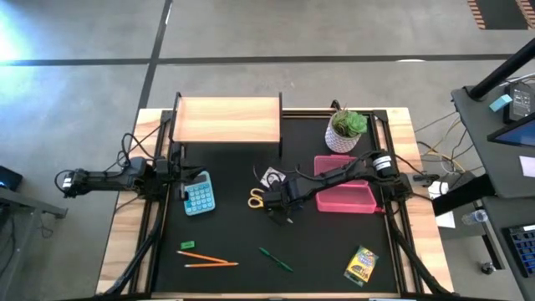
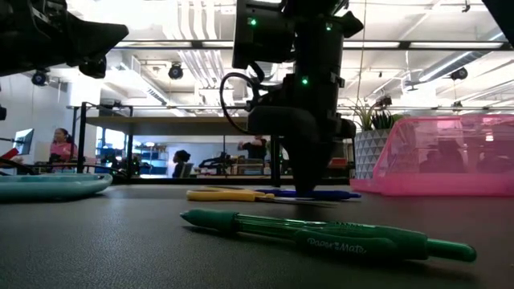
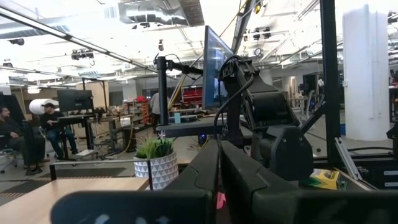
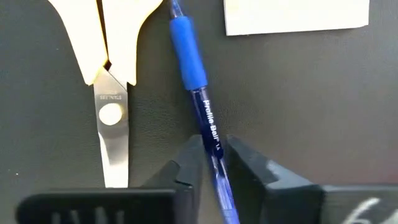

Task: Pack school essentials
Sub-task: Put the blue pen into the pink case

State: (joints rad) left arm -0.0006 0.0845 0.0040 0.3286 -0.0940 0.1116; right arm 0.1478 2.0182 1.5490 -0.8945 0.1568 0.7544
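— Right wrist view: what has the right gripper [image 4: 211, 165] got?
— Its fingers straddle the blue pen [image 4: 198, 99] lying on the black mat, close beside the barrel but not clearly clamped. Just beside it lie the yellow-handled scissors [image 4: 111, 74].
— And the left gripper [image 3: 219, 180]?
— Fingers pressed together, holding nothing, off at the table's left edge.
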